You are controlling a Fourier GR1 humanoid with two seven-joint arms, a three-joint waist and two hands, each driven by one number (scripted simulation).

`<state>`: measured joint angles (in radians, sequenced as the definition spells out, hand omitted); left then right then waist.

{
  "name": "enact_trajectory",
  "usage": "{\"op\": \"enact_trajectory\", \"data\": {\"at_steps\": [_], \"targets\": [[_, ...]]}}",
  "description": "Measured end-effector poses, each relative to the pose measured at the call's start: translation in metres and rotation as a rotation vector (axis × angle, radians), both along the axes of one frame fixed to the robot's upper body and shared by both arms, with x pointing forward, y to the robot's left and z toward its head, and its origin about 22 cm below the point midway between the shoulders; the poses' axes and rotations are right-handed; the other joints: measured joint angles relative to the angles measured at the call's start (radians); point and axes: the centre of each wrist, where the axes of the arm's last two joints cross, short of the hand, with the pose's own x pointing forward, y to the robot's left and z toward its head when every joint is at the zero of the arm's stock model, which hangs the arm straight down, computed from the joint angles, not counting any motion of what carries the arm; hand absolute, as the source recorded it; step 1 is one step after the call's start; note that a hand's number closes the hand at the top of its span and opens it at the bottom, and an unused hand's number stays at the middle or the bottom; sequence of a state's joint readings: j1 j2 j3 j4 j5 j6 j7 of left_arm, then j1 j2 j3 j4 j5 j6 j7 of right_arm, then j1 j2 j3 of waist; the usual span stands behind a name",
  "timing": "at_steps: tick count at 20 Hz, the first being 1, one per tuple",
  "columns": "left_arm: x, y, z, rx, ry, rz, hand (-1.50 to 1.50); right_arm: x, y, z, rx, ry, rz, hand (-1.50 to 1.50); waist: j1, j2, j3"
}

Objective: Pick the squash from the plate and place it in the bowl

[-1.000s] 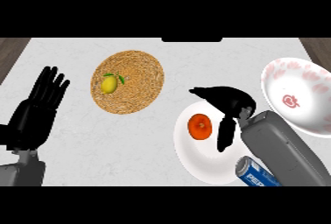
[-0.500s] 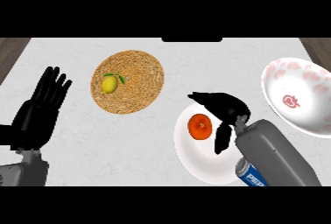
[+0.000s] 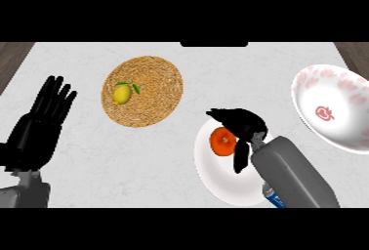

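On the pale marbled counter [image 3: 144,161] a white plate [image 3: 231,183] lies right of centre, and on its upper left part sits the squash [image 3: 223,141], an orange-red rounded piece with a faint lighter mark on top. From this steep angle it looks nearly round, only a little taller than wide, so its long axis and which way it points cannot be told for sure. The right hand [image 3: 243,128] is over the plate, its black fingers stretched out above the squash's upper right side and its thumb reaching down along the right edge of the squash; the fingers are not closed around it, yet whether they actually touch or pinch it cannot be made out, since the hand hides that side. The grey right forearm [image 3: 292,176] runs down from it towards the lower edge, covering the plate's right part. To the far right, well apart from the plate, stands the bowl [image 3: 338,112], white with pink patterning and a red motif in its middle. Up and left of the plate is a round woven mat [image 3: 148,93] with a yellow lemon [image 3: 122,93] lying on its left half. At the left edge the left hand [image 3: 36,134] rests open, fingers straight and pointing up.
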<state>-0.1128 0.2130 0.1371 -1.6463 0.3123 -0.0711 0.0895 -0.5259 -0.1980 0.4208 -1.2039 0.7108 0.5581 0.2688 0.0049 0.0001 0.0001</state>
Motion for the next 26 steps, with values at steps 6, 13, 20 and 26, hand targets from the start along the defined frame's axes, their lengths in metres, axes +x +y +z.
{"op": "enact_trajectory", "data": {"at_steps": [6,13,20,26], "targets": [[0.004,0.001,-0.004,0.000,-0.001,0.001,0.00,0.005,0.005,-0.009,-0.037,0.002,0.036,1.50,0.000,0.000,0.000],[0.004,0.000,-0.005,-0.005,-0.002,-0.005,0.00,0.008,0.017,-0.010,-0.098,-0.071,0.148,1.50,0.000,-0.001,-0.001],[0.011,0.003,0.001,0.001,-0.002,0.005,0.00,0.008,0.021,-0.002,-0.109,-0.140,0.205,1.50,-0.003,0.000,0.000],[0.001,0.009,-0.009,-0.008,0.013,0.035,0.00,-0.035,-0.050,-0.009,-0.080,-0.193,0.096,1.50,-0.035,-0.009,0.000]]}}
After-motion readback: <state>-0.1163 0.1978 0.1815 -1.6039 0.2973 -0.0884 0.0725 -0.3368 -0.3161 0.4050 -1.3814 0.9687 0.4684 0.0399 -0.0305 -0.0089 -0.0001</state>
